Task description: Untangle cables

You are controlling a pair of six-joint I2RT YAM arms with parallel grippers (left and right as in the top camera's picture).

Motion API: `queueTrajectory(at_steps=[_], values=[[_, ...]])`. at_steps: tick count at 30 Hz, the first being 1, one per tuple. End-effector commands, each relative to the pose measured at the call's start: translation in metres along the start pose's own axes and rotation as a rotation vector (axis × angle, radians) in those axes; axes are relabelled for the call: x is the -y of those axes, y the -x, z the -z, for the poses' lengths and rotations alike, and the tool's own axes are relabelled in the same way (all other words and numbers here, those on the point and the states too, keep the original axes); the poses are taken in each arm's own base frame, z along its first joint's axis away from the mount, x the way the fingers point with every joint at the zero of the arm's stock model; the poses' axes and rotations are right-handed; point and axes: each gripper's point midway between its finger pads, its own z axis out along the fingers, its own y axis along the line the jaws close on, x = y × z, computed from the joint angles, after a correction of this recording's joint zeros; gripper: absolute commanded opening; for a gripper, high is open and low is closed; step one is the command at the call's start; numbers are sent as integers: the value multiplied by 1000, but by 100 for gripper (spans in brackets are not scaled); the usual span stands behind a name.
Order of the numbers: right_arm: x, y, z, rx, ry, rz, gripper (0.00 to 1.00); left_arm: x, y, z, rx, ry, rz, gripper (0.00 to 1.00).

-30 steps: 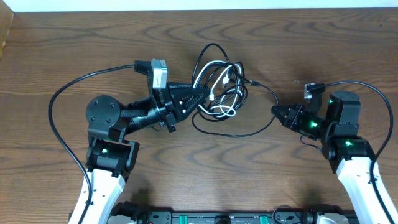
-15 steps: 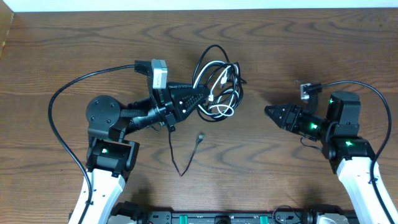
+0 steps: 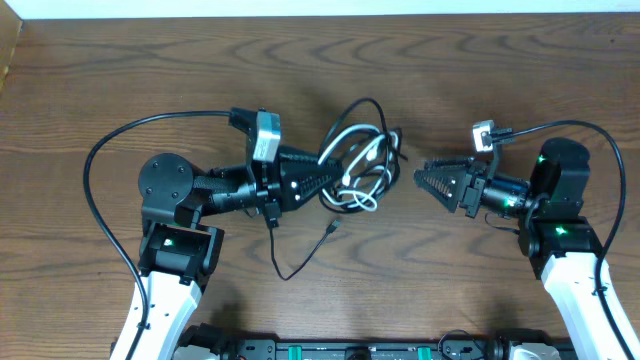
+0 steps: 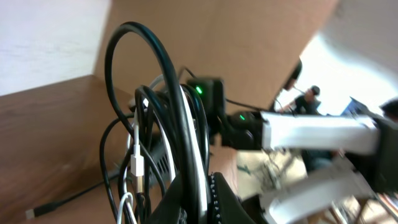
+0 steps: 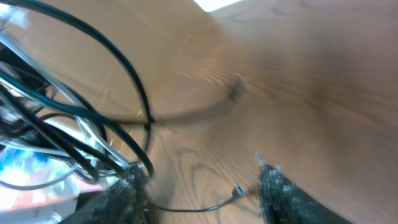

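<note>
- The left arm reaches right across the table point(image 3: 150, 60), its forearm high and level. The left gripper point(image 3: 322, 178) is clamped on the left edge of the cables point(image 3: 362, 160).
- The right arm reaches left, and the right gripper point(image 3: 424, 183) points at the tangle from just beside it. Its fingers point(image 5: 278, 190) are spread, with nothing between them.
- The cables hang as one knot in the air between the grippers, with loops standing up from the left gripper's fingers in the left wrist view point(image 4: 180, 124).
- The table is dark brown wood grain, with a pale strip along its far edge.
- Count: two arms and one white cable point(image 3: 368, 207). There are at least two black cables, though the exact number is lost in the knot. One black end trails to a plug point(image 3: 334, 228) hanging below the tangle.
</note>
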Motion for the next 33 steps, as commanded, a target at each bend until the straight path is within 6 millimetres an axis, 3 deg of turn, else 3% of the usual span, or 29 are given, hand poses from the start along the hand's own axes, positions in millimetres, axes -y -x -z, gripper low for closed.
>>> queueTrajectory(at_steps=[1, 3, 12, 18, 24, 33], values=[[-32, 1, -1, -29, 155, 128, 67, 27, -6, 3, -72, -128, -119, 7], [-41, 2, -2, -29, 184, 171, 72, 25, -7, 2, -77, -131, -114, 7], [-69, 7, -5, -7, 247, 329, 71, 22, -20, 2, -132, -192, -68, 8], [-69, 13, -5, 19, 235, 384, 66, 32, -25, 5, -168, -250, -74, 8], [-70, 13, -5, 20, 237, 411, 52, 35, -24, 6, -166, -251, -84, 8], [-67, 14, -5, 32, 224, 456, 54, 35, -24, 5, -165, -251, -87, 8]])
